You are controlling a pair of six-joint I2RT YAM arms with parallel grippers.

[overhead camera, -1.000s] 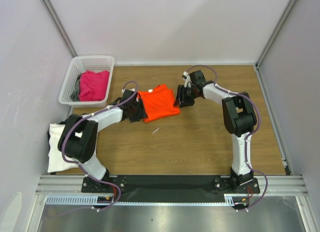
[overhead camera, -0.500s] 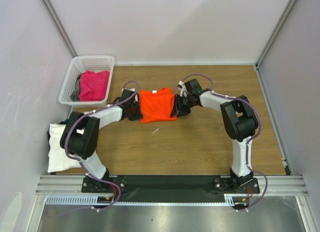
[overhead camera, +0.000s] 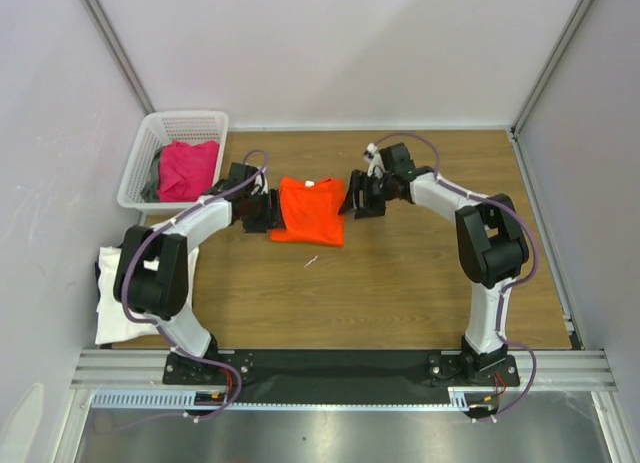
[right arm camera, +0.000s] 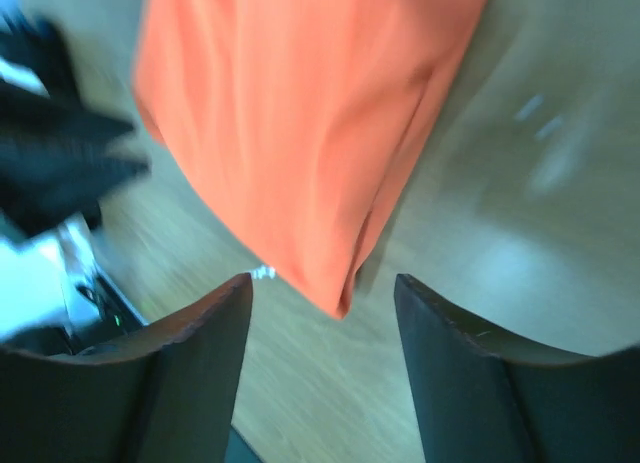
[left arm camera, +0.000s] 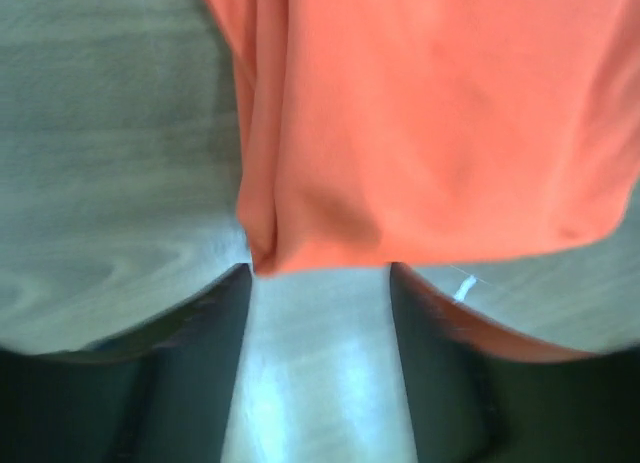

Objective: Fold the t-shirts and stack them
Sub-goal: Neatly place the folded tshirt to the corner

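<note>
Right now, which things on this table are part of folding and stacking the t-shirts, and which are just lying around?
Part of the job:
orange t-shirt, folded, mid-table
pink t-shirt, in the white basket
white t-shirt, at the left edge

Just lying about:
white basket itself
small white scrap on the table, just in front of the orange t-shirt

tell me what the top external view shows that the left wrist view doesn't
Only top external: the white basket holding a magenta-pink t-shirt, a white t-shirt at the left edge of the table, and the right gripper. Only left wrist: bare wood between the left gripper's fingers. Both: the left gripper open, the folded orange t-shirt and a small white scrap near it.
</note>
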